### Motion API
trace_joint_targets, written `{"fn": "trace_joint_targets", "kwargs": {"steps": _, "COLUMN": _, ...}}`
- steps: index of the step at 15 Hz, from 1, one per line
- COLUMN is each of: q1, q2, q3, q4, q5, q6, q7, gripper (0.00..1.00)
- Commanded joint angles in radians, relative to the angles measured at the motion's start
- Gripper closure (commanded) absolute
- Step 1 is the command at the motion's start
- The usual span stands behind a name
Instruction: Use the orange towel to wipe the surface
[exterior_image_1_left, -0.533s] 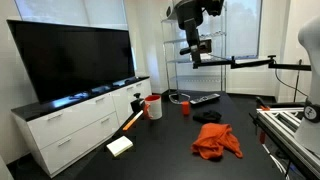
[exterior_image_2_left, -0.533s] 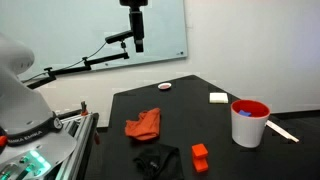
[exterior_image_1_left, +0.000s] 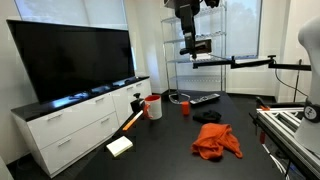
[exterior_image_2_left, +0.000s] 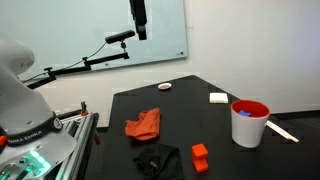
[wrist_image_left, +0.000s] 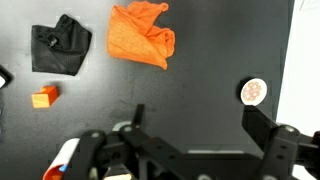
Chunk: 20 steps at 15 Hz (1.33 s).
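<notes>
The orange towel (exterior_image_1_left: 216, 140) lies crumpled on the black table (exterior_image_1_left: 170, 140). It also shows in an exterior view (exterior_image_2_left: 143, 124) and at the top of the wrist view (wrist_image_left: 140, 35). My gripper (exterior_image_1_left: 193, 45) hangs high above the table, far from the towel, and shows in an exterior view (exterior_image_2_left: 141, 30) too. In the wrist view the gripper (wrist_image_left: 198, 125) is open and empty, with bare table between its fingers.
A black cloth (wrist_image_left: 60, 45), an orange block (wrist_image_left: 43, 97) and a small round disc (wrist_image_left: 254, 92) lie on the table. A white cup with a red rim (exterior_image_2_left: 248, 122) and a white block (exterior_image_2_left: 218, 97) stand near the edge. A large TV (exterior_image_1_left: 70, 55) stands on a white cabinet.
The gripper has risen a little higher above the table. Nothing on the table has moved.
</notes>
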<state>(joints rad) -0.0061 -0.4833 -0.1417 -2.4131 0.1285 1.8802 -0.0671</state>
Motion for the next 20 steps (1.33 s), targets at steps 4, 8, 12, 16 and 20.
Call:
{"fn": "trace_joint_targets", "kwargs": {"steps": 4, "q1": -0.038, "q2": 0.189, "q3": -0.003, "q4": -0.023, "q5": 0.011, "q6": 0.441, "q7": -0.021, "gripper": 0.0}}
{"fn": "trace_joint_targets", "kwargs": {"steps": 8, "q1": -0.087, "q2": 0.409, "q3": 0.011, "q4": 0.028, "q5": -0.073, "q6": 0.385, "q7": 0.095, "gripper": 0.0}}
{"fn": "trace_joint_targets", "kwargs": {"steps": 12, "q1": -0.086, "q2": 0.468, "q3": 0.008, "q4": 0.023, "q5": -0.126, "q6": 0.305, "q7": 0.076, "gripper": 0.0}}
{"fn": "trace_joint_targets", "kwargs": {"steps": 16, "q1": -0.086, "q2": 0.441, "q3": 0.009, "q4": -0.053, "q5": -0.21, "q6": 0.361, "q7": -0.024, "gripper": 0.0}}
{"fn": "trace_joint_targets", "kwargs": {"steps": 20, "q1": -0.09, "q2": 0.422, "q3": 0.007, "q4": -0.129, "q5": -0.34, "q6": 0.433, "q7": -0.115, "gripper": 0.0}}
